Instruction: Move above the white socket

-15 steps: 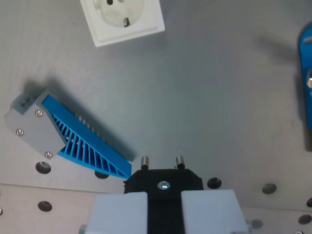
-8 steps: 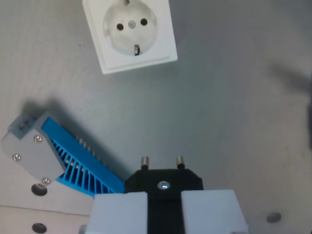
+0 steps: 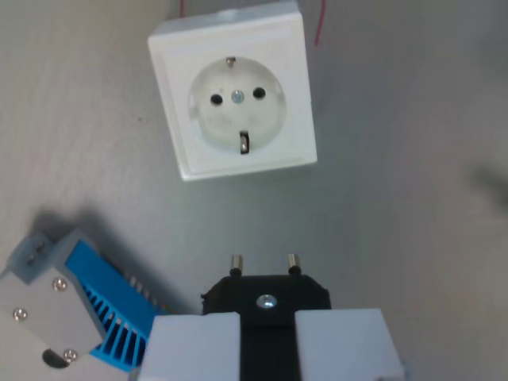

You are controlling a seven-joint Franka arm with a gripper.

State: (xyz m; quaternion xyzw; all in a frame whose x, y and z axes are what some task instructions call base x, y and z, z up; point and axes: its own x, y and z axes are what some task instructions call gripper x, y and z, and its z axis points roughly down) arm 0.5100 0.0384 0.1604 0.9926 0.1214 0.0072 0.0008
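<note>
The white socket (image 3: 234, 99) lies flat on the grey table, square, with a round recess and two pin holes, in the upper middle of the wrist view. My gripper (image 3: 266, 317) fills the bottom centre, its white fingers (image 3: 194, 345) shut on a black plug (image 3: 266, 295). The plug's two metal pins point up the picture toward the socket and end a little below its lower edge.
A blue and grey finned block (image 3: 75, 313) lies at the lower left, close beside the gripper's left finger. Thin red wires (image 3: 319, 22) run off from behind the socket at the top. The grey table (image 3: 413, 198) spreads on the right.
The camera has moved toward the socket: the socket has slid down and now shows whole, the finned block has dropped toward the lower left corner. The plug stays held as before.
</note>
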